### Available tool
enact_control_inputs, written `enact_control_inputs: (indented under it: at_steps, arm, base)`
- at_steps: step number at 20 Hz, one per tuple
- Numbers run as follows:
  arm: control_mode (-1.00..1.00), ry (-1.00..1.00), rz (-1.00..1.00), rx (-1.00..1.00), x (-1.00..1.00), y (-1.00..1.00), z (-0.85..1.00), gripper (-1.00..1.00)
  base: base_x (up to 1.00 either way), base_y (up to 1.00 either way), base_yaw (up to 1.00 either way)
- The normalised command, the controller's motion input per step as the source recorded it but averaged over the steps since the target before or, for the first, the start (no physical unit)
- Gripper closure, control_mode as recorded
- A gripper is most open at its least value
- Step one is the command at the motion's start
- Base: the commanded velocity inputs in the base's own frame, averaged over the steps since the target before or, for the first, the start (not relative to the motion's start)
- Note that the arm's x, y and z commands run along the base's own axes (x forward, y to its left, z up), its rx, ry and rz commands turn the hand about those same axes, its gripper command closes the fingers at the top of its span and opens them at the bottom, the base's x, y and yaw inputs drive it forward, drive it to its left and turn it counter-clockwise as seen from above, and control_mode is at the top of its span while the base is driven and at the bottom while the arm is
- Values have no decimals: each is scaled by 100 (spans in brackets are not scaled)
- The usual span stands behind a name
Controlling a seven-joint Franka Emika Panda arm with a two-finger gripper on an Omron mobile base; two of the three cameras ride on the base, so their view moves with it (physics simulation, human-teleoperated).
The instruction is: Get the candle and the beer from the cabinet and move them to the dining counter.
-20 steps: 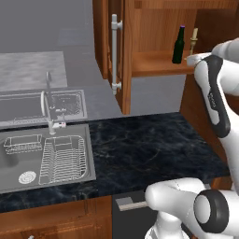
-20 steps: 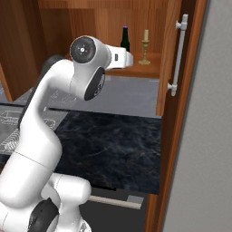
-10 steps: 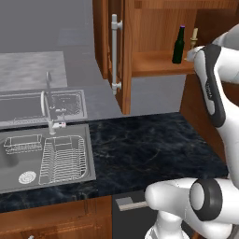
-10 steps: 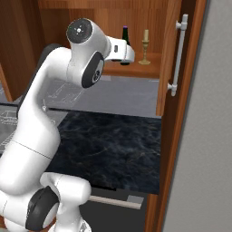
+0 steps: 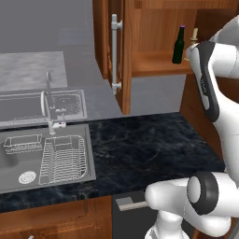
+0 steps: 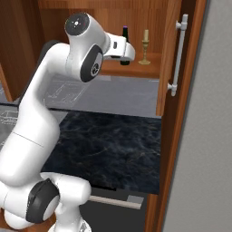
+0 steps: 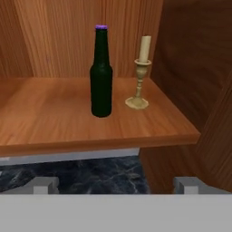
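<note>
In the hand view the beer [image 7: 101, 72], a dark green bottle with a purple cap, stands upright on the shelf of the open cabinet [image 7: 68, 118]. The candle [image 7: 140, 77], in its brass holder, stands just right of it, near the cabinet's side wall. My gripper [image 7: 115, 186] is open in front of the shelf edge, a little short of both, with nothing between its fingers. From the left base the beer [image 5: 178, 45] and candle [image 5: 193, 36] show past my forearm. From the right base my hand partly covers the beer [image 6: 125, 32]; the candle [image 6: 145, 46] stands free. The dining counter is out of view.
The cabinet doors stand open on both sides, with long silver handles [image 5: 114, 51] [image 6: 179, 54]. Below lies a black marble counter [image 5: 149, 149] with a steel sink [image 5: 46, 154], a dish rack and a faucet [image 5: 49, 107]. A grey wall [image 6: 204, 158] stands close on the right.
The arm has lifted, its elbow now higher, and the hand has risen slightly to shelf level in front of the bottle. The gripper stayed open; bottle and candle have not moved.
</note>
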Motion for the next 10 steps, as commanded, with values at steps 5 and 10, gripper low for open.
enact_control_inputs:
  at_steps: [5, 10]
  arm:
    - [-100, 1, -6, 0, 1, 0, 0, -100]
    - [-100, 0, -8, 0, 4, 0, 0, -100]
  base:
    - [0, 0, 0]
    - [0, 0, 0]
